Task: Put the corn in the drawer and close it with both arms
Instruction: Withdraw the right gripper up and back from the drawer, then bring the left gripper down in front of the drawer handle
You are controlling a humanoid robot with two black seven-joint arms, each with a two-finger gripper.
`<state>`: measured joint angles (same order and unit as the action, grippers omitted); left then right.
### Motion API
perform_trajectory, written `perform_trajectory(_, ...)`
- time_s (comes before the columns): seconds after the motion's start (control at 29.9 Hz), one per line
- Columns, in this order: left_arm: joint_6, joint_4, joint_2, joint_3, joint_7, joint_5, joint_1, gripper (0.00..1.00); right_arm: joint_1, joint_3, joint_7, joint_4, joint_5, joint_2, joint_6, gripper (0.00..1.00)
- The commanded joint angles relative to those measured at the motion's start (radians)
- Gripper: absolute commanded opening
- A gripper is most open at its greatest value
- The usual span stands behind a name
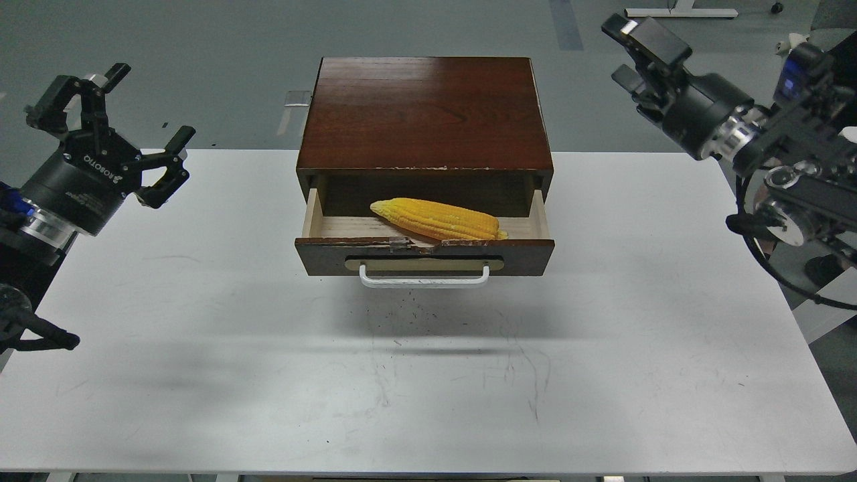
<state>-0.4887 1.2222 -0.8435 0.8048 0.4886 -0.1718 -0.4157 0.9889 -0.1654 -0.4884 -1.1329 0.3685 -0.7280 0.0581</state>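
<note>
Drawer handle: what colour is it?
White, on a tan plate; the handle shows in the head view.

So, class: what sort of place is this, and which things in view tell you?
Probably a robotics lab or test room: two black grippers, left and right, flank a plain white table holding one small drawer unit, on a bare grey floor.

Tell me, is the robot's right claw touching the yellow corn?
Apart. The head view shows the right gripper raised far off to the right, while the corn lies alone in the open drawer, with plenty of bare space between them.
</note>
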Motion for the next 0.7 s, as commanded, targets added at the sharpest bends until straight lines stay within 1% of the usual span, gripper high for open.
perform_trajectory(0.0, 0.0, 0.0, -0.006, -0.006, 0.0, -0.008, 0.0, 1.0, -0.102, -0.062, 0.0, 0.034, -0.141, -0.002, -0.09, 1.0)
perform_trajectory(0.1, 0.0, 0.002, -0.016, -0.003, 0.0, -0.047, -0.003, 1.0, -0.133, -0.06, 0.0, 0.088, -0.273, -0.001, -0.167, 1.0)
perform_trajectory(0.17, 0.0, 0.003, -0.02, 0.004, 0.0, -0.086, -0.005, 1.0, -0.145, -0.06, 0.0, 0.104, -0.31, -0.001, -0.196, 1.0)
perform_trajectory(0.27, 0.0, 0.026, -0.042, 0.016, 0.0, -0.22, -0.024, 1.0, -0.17, -0.06, 0.0, 0.125, -0.33, -0.001, -0.259, 1.0)
perform_trajectory(0.33, 0.0, 0.066, -0.049, 0.036, 0.0, -0.323, -0.052, 1.0, -0.179, -0.06, 0.0, 0.128, -0.329, -0.002, -0.267, 1.0)
perform_trajectory(0.37, 0.0, 0.106, -0.052, 0.051, 0.0, -0.413, -0.073, 1.0, -0.18, -0.06, 0.0, 0.13, -0.329, -0.001, -0.267, 1.0)
perform_trajectory(0.4, 0.0, 0.106, -0.052, 0.051, 0.0, -0.414, -0.074, 1.0, -0.181, -0.06, 0.0, 0.13, -0.329, -0.001, -0.267, 1.0)
perform_trajectory(0.47, 0.0, 0.184, -0.051, 0.08, 0.0, -0.623, -0.118, 1.0, -0.185, -0.057, 0.0, 0.137, -0.329, -0.001, -0.267, 1.0)
perform_trajectory(0.5, 0.0, 0.21, -0.048, 0.085, 0.0, -0.674, -0.129, 1.0, -0.187, -0.056, 0.0, 0.137, -0.329, -0.001, -0.267, 1.0)
perform_trajectory(0.57, 0.0, 0.314, -0.029, 0.088, 0.0, -0.861, -0.167, 1.0, -0.187, -0.048, 0.0, 0.137, -0.329, -0.001, -0.267, 1.0)
perform_trajectory(0.64, 0.0, 0.35, -0.003, 0.082, 0.0, -0.967, -0.189, 1.0, -0.188, -0.046, 0.0, 0.139, -0.329, -0.001, -0.267, 1.0)
perform_trajectory(0.67, 0.0, 0.376, 0.027, 0.079, 0.0, -1.088, -0.211, 1.0, -0.193, -0.046, 0.0, 0.139, -0.329, -0.001, -0.267, 1.0)
